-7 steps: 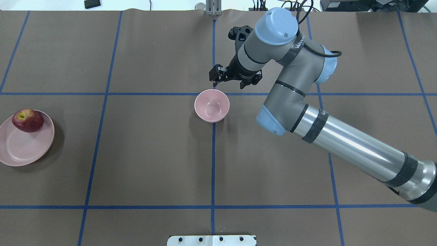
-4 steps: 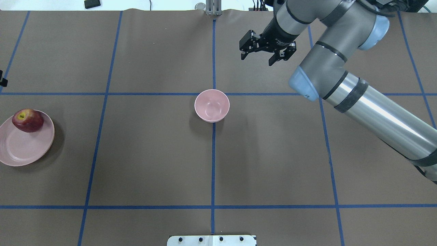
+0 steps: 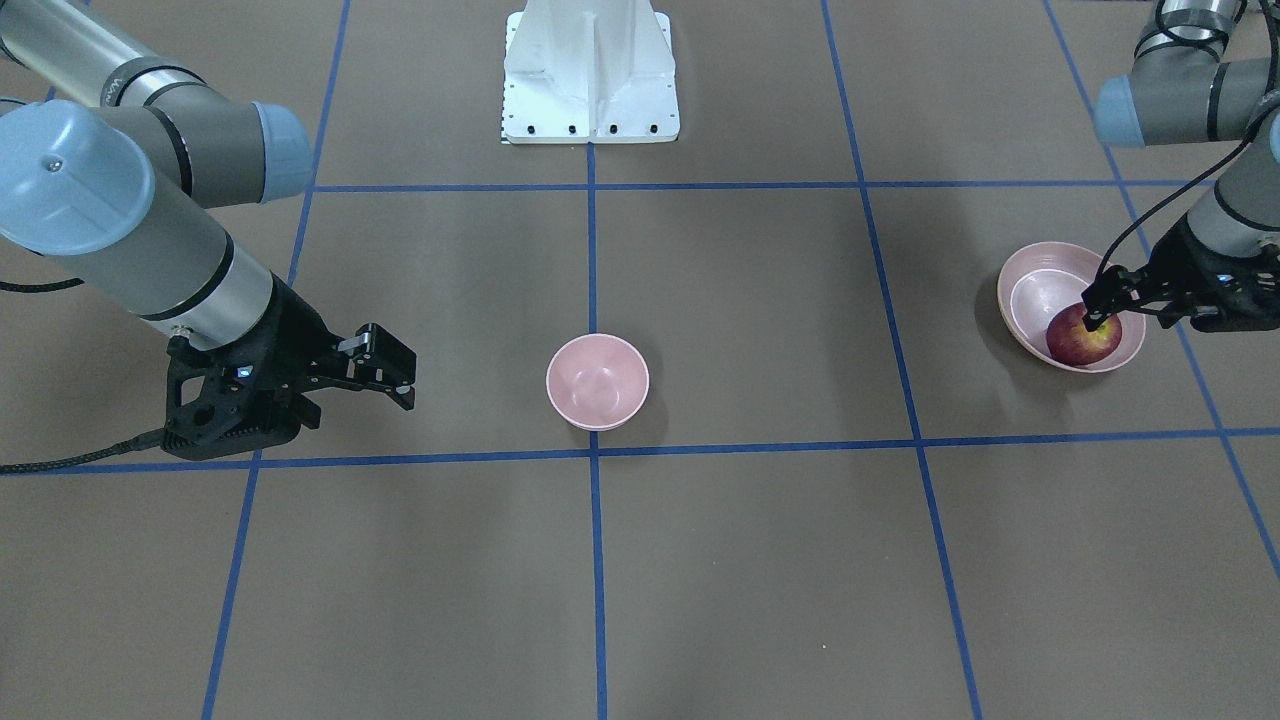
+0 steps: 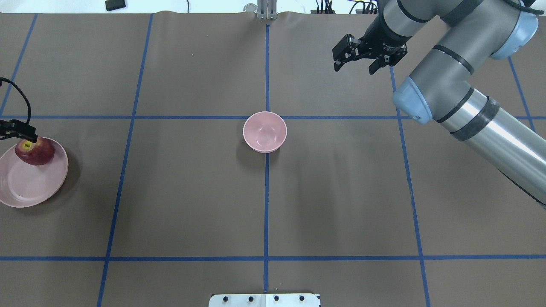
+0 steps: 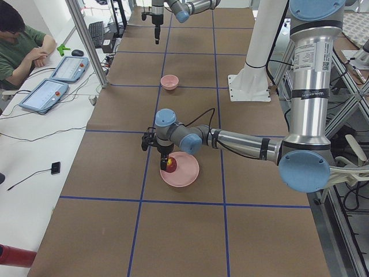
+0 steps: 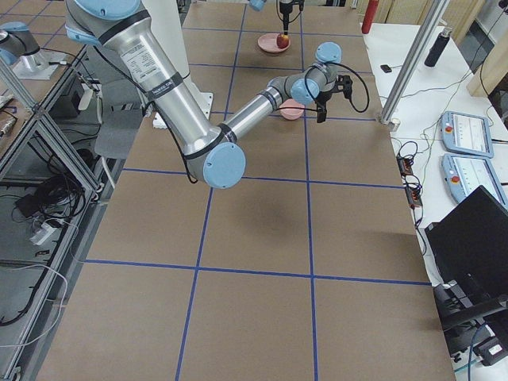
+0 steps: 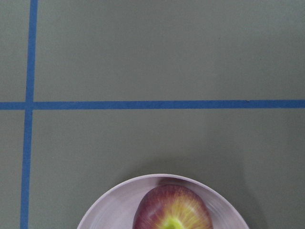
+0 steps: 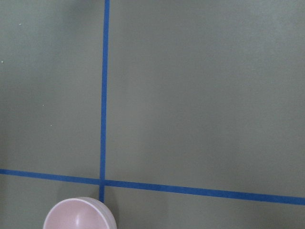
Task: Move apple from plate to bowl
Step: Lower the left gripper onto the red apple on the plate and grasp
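- Shows the apple point(image 4: 35, 151) lying on the plate point(image 4: 25, 189), on the part of the plate away from the robot, with the yellow-green stem patch turned up.
- Puts the plate at the left end of the brown table point(image 4: 192, 192), well apart from the bowl point(image 4: 265, 131).
- Has the left gripper point(image 3: 1128, 312) just over the apple, jaws released and apart, grasping nothing.
- Catches one fingertip point(image 3: 1092, 312) in front of the apple's top in the front-facing view; cannot tell whether touching or not.
- Finds the bowl upright near the middle of the table, on the centre blue tape line point(image 4: 266, 213), just beside a crossing of the lines.
- Has the right gripper point(image 4: 357, 63) hanging over the table beyond the bowl and to the right, well apart from it, jaws released, nothing between them.
- Gives, from the left wrist view, only the top of the apple and the plate's rim at the lower edge.
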Action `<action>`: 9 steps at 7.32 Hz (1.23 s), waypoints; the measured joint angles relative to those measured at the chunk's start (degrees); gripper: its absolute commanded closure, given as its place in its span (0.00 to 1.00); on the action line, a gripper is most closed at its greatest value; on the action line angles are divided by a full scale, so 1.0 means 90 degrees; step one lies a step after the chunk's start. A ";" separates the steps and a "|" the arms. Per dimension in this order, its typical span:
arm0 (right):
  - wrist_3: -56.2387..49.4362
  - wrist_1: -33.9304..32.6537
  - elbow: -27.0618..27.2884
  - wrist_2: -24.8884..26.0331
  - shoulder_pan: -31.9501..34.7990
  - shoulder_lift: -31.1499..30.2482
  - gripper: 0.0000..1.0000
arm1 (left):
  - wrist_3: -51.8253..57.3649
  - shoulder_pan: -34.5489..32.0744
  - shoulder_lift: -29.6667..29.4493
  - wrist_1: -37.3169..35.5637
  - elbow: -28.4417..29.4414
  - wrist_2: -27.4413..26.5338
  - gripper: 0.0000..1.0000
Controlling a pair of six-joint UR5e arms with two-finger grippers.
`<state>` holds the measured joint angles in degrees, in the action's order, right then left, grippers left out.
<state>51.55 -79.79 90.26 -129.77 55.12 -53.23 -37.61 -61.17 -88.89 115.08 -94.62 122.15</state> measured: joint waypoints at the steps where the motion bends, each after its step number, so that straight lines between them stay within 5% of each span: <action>1: -0.0017 -0.0007 0.0014 0.0003 0.0012 -0.0013 0.00 | -0.0040 0.0092 -0.0034 0.0226 0.0210 -0.0089 0.02; 6: -0.0190 -0.0003 0.0029 -0.0069 0.0145 -0.0144 0.00 | -0.0178 0.0125 0.0026 0.0245 -0.0074 0.0755 0.02; 9: -0.0191 -0.0001 0.0029 0.0001 0.0041 -0.0170 0.00 | -0.0179 0.0131 0.0052 0.0240 -0.0065 0.0650 0.02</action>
<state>49.83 -79.80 90.53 -129.77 55.48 -54.76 -39.22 -60.00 -88.42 117.25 -95.20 127.99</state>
